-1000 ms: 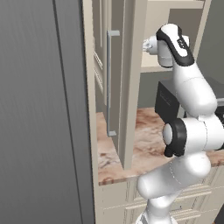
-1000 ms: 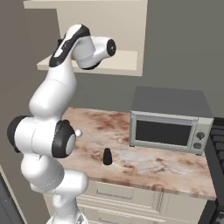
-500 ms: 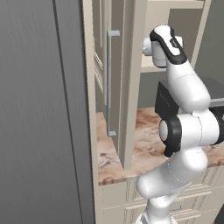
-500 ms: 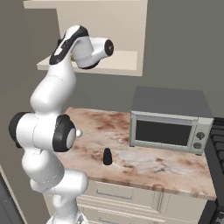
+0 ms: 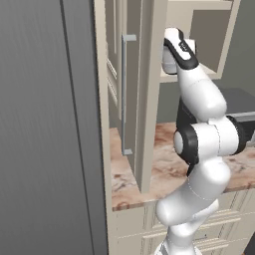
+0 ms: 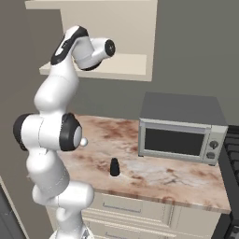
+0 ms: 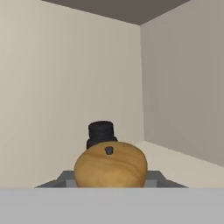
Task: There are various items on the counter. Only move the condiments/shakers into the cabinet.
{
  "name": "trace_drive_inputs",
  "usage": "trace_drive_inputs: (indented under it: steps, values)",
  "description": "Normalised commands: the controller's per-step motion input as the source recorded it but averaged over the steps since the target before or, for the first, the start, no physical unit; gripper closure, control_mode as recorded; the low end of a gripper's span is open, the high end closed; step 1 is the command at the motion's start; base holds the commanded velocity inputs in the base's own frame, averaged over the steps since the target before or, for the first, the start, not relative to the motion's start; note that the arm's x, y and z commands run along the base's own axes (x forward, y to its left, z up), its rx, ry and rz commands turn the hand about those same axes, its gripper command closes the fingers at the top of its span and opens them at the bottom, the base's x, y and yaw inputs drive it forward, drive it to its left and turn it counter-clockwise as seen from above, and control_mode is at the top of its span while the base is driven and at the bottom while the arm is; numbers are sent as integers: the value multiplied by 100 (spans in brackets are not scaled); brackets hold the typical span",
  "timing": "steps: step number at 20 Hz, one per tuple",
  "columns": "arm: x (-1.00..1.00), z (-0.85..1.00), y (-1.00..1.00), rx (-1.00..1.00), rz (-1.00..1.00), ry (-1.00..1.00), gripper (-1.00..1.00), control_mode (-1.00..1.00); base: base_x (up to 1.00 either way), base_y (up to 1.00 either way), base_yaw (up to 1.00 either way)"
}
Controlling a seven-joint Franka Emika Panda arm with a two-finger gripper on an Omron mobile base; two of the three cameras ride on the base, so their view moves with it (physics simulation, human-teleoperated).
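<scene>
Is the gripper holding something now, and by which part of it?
Yes: the golden-tan shaker, held inside the cabinet. The jaws grip it low on its sides, below its rounded top.

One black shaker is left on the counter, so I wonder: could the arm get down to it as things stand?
Probably, but not yet: the gripper holds the golden-tan shaker inside the cabinet. The black shaker stands clear of the microwave.

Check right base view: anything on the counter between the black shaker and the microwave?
Nothing. In the right base view the counter is bare marbled stone between the black shaker and the microwave.
</scene>
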Motion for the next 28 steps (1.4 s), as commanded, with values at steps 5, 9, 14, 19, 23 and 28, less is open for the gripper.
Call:
trace_drive_inputs:
  steps: [5, 9, 14, 19, 23, 28]
  values:
    - [13, 0, 0, -3, -3, 0, -100, -100, 0, 0, 0]
    - [0, 0, -3, 0, -1, 0, -100, -100, 0, 0, 0]
    - [-3, 0, 0, 0, 0, 0, -100, -100, 0, 0, 0]
    - [-68, 0, -29, 0, 0, -2, -100, -100, 0, 0, 0]
    - [-100, 0, -59, 0, 0, -5, -100, -100, 0, 0, 0]
    - [-100, 14, -62, 0, 1, -10, -100, -100, 0, 0, 0]
